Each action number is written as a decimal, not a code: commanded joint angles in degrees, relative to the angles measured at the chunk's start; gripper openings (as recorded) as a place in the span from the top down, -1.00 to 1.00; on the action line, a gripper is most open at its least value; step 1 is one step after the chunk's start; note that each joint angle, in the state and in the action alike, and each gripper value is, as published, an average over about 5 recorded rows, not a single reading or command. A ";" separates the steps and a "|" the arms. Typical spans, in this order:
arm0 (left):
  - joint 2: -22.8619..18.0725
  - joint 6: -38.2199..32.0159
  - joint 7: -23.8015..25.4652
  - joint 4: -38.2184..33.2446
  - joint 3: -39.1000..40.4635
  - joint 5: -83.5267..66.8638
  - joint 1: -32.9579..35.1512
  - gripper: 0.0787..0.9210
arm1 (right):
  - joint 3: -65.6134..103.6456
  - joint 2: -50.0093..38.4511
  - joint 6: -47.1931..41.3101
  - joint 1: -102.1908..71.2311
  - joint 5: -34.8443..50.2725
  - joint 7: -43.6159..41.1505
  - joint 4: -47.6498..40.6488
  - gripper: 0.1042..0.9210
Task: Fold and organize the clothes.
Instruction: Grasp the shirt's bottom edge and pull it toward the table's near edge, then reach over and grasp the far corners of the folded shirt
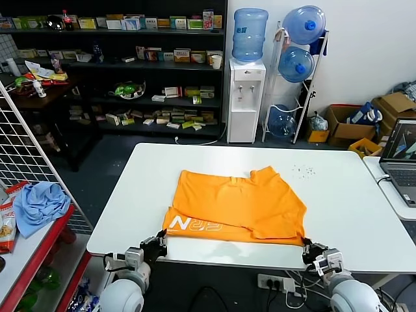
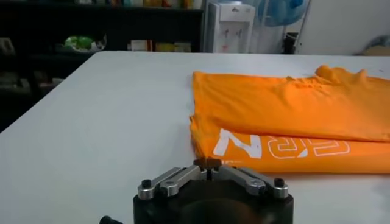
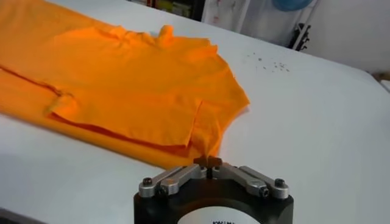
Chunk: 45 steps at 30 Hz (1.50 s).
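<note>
The orange T-shirt (image 1: 237,205) lies folded on the white table (image 1: 351,195), and white block lettering shows on its near strip (image 2: 280,146). My left gripper (image 1: 160,242) sits at the table's near edge. It is shut, and its tips (image 2: 207,162) meet on the hem at the shirt's near left corner. My right gripper (image 1: 307,248) is at the near right corner, shut on a point of orange fabric (image 3: 207,143) drawn into its tips (image 3: 207,161). In the right wrist view the shirt (image 3: 122,91) spreads away from that gripper.
A light blue cloth (image 1: 39,205) lies on a red shelf by the wire rack (image 1: 26,149) on the left. An open laptop (image 1: 403,156) stands on a side table to the right. Shelves and a water dispenser (image 1: 246,97) stand behind the table.
</note>
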 commanded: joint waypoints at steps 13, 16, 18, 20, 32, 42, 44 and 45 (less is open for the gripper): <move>3.13 0.59 -0.39 -12.77 -2.31 0.89 8.56 0.39 | 5.57 -2.25 -4.39 -4.21 4.01 1.20 9.45 0.28; 3.72 -0.79 1.10 -11.38 -2.80 1.52 3.69 0.19 | 5.52 -2.90 -3.58 -0.85 6.47 1.37 9.30 0.09; 4.21 -0.74 1.74 -10.07 -2.63 1.34 -0.01 0.04 | 5.23 -3.31 -2.48 2.61 8.36 1.19 7.54 -0.04; 4.73 0.12 1.82 -8.54 -1.98 0.46 -3.24 -0.10 | 4.59 -3.66 -1.41 6.68 10.43 0.79 5.16 -0.19; 6.31 1.17 2.11 -3.23 0.01 -1.27 -9.44 -0.75 | 0.98 -4.31 -1.33 19.11 15.12 -0.01 -1.34 -0.76; 6.85 2.23 1.40 -2.10 1.15 -5.71 -13.90 -0.77 | -2.28 -3.00 -2.83 26.60 17.77 -2.70 -8.40 -0.76; 5.82 2.65 0.91 0.97 2.32 -7.71 -17.29 -0.77 | -4.14 -1.94 -3.01 29.75 17.44 -4.29 -11.65 -0.76; 5.23 2.82 0.64 2.86 2.96 -8.65 -19.12 -0.77 | -5.15 -1.29 -3.31 31.76 17.22 -5.28 -13.59 -0.76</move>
